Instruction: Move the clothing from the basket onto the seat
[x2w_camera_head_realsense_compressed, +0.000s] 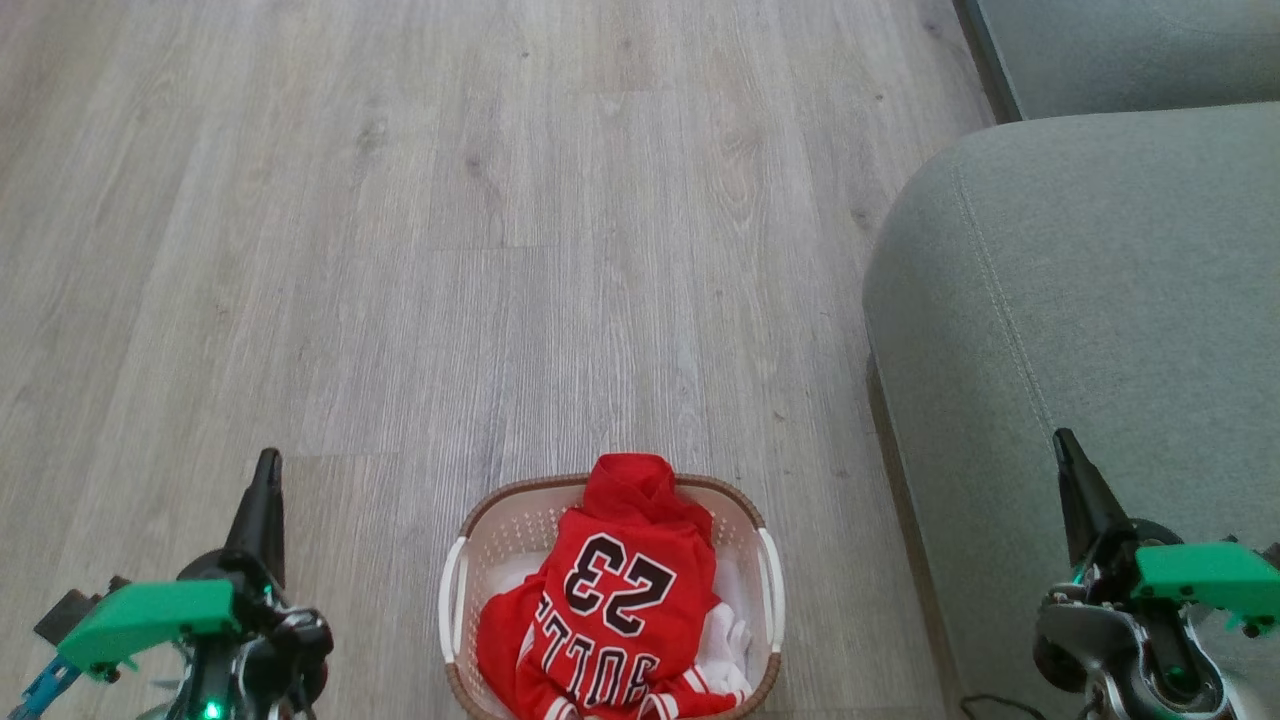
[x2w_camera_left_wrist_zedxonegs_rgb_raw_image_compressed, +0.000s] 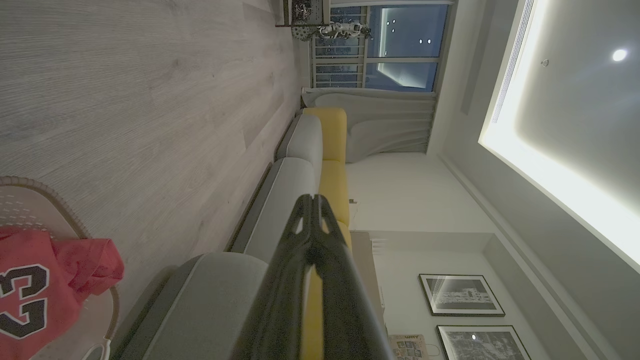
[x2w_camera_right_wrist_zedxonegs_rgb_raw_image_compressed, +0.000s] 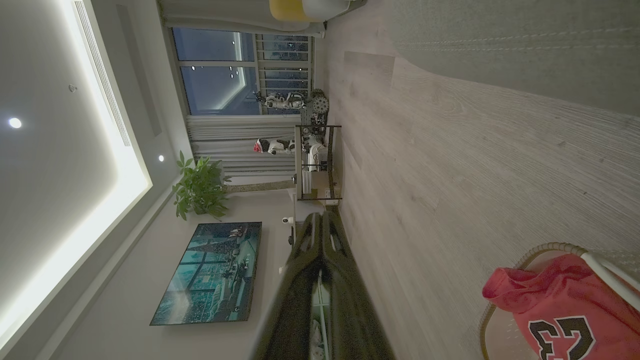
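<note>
Head view: clothing (x2w_camera_head_realsense_compressed: 610, 610) heaped in basket (x2w_camera_head_realsense_compressed: 500, 525), on floor (x2w_camera_head_realsense_compressed: 400, 250), just left of seat (x2w_camera_head_realsense_compressed: 1100, 300).
Left gripper (x2w_camera_head_realsense_compressed: 267, 465): pressed together, empty, near basket but not touching.
Right gripper (x2w_camera_head_realsense_compressed: 1063, 442): pressed together, empty, above seat edge.
Risk: mesh snagging on basket holes, then light basket dragged or tipped.
Risk: pinching top layer only, leaving lower garment behind.

At lower left the left gripper (x2w_camera_head_realsense_compressed: 267, 470) points up and forward, its dark fingers (x2w_camera_left_wrist_zedxonegs_rgb_raw_image_compressed: 290, 260) pressed together, holding nothing; at lower right the right gripper (x2w_camera_head_realsense_compressed: 1066, 450) mirrors it, fingers likewise closed and empty.
</note>
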